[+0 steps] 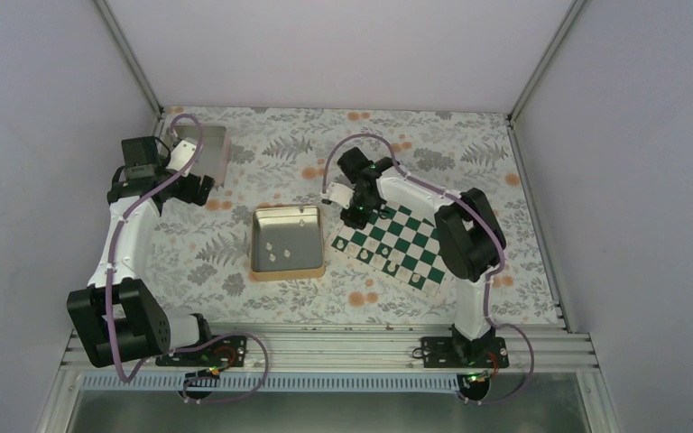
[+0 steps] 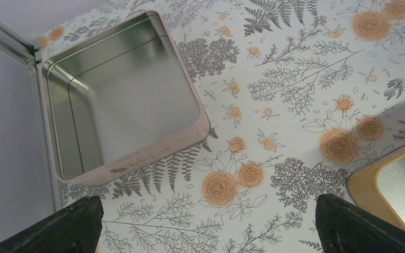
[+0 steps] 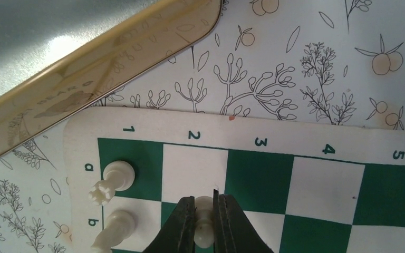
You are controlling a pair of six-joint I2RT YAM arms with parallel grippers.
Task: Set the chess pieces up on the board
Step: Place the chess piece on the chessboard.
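Note:
The green and white board [image 1: 403,236] lies right of centre; its left corner shows in the right wrist view [image 3: 316,179]. My right gripper [image 1: 354,215] hovers over that corner, shut on a cream pawn [image 3: 204,219] above squares a2 and b2. A cream rook [image 3: 117,178] stands on a1 and another cream piece [image 3: 114,229] on b1. A few more cream pieces [image 1: 390,267] stand along the board's near edge. Several cream pieces [image 1: 276,249] lie in the gold-rimmed tin [image 1: 257,242]. My left gripper [image 1: 200,189] is open and empty, with both fingers [image 2: 74,226] showing at the bottom of its wrist view.
An empty pinkish square tray [image 2: 163,145] sits in the back left corner by the enclosure frame [image 2: 10,39]. The gold tin's corner [image 2: 366,182] shows at the right of the left wrist view, and its wall [image 3: 95,74] runs close to the board's corner.

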